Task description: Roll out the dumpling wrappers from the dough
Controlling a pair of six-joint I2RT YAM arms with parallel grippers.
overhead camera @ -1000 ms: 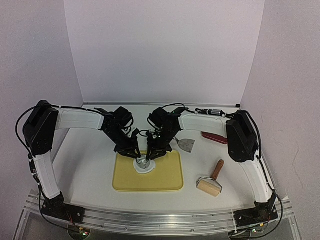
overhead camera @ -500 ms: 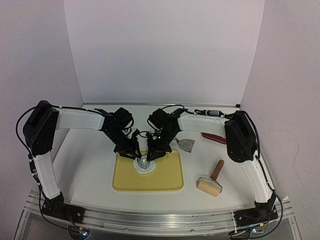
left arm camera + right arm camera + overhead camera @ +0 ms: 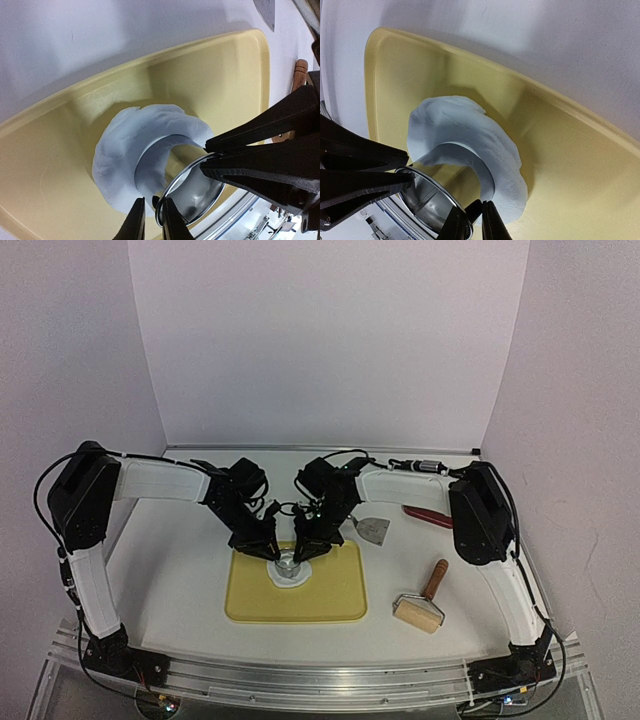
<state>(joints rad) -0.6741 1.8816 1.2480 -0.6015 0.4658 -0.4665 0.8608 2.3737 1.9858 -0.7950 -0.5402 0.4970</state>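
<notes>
At the top middle of the yellow tray [image 3: 330, 600], the left gripper [image 3: 152, 222] has edged in over the last second and now pinches the rim of the steel ring cutter [image 3: 192, 200], nearly closed. Beneath it the dough [image 3: 125, 145] lies on the tray with the ring still pressed into it; whether a wrapper sits inside the ring is hidden. The right gripper [image 3: 469, 222] nips the opposite rim, crowding close. Further right, a scraper [image 3: 374, 530], a red-handled tool [image 3: 428, 515] and a roller [image 3: 420, 608] lie well apart on the counter [image 3: 170, 570].
</notes>
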